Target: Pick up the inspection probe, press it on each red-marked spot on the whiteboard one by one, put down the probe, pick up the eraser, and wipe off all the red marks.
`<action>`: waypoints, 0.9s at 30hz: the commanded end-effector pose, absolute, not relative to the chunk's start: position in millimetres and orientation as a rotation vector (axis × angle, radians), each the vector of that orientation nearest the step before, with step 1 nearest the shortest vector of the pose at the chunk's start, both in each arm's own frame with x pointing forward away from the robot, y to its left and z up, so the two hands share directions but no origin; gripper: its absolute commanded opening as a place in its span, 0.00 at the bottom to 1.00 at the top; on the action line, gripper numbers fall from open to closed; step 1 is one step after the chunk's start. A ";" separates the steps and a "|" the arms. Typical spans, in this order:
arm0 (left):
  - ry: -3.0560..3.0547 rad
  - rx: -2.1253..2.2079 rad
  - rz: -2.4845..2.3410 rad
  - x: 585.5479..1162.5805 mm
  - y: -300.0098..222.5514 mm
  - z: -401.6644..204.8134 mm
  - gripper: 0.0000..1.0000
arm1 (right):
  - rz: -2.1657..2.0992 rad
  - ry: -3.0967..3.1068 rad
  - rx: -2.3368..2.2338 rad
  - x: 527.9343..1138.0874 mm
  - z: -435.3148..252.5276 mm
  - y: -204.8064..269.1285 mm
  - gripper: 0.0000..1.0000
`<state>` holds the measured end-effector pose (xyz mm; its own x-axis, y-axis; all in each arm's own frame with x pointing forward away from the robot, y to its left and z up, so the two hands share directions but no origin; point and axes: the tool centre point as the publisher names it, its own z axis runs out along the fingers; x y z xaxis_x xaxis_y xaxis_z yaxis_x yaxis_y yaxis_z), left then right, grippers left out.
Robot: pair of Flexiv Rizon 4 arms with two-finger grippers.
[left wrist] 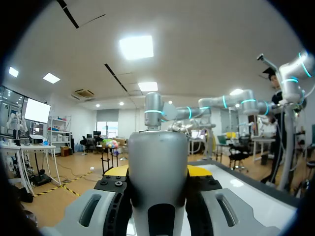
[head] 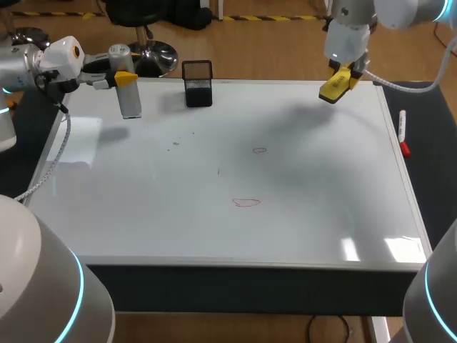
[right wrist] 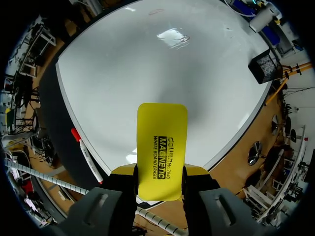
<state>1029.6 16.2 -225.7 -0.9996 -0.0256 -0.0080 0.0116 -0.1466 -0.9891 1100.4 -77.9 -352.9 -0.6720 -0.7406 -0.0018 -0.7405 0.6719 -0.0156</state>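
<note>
The inspection probe [head: 128,96], a silver cylinder, hangs upright over the whiteboard's [head: 214,214] far left corner, with my left gripper [head: 123,77] shut on its upper part. In the left wrist view the probe [left wrist: 157,167] fills the gap between the fingers of the left gripper [left wrist: 157,173]. My right gripper [head: 345,73] is shut on the yellow eraser [head: 334,87], held in the air above the far right corner. The eraser [right wrist: 161,147] sticks out ahead of the right gripper [right wrist: 158,173]. Two faint red marks [head: 259,151] [head: 245,202] lie mid-board, and both red marks [right wrist: 181,38] [right wrist: 156,11] show nearer to me than the eraser.
A black mesh pen holder [head: 198,83] stands at the board's far edge, between the two grippers. A red-capped marker [head: 403,133] lies on the dark table just off the board's right edge. Small dark specks [head: 176,143] dot the board near the probe.
</note>
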 end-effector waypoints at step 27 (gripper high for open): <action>2.095 0.505 -2.617 947.9 -149.9 -205.5 0.00 | -0.025 2.865 -1.273 1100.6 -351.7 -78.7 0.00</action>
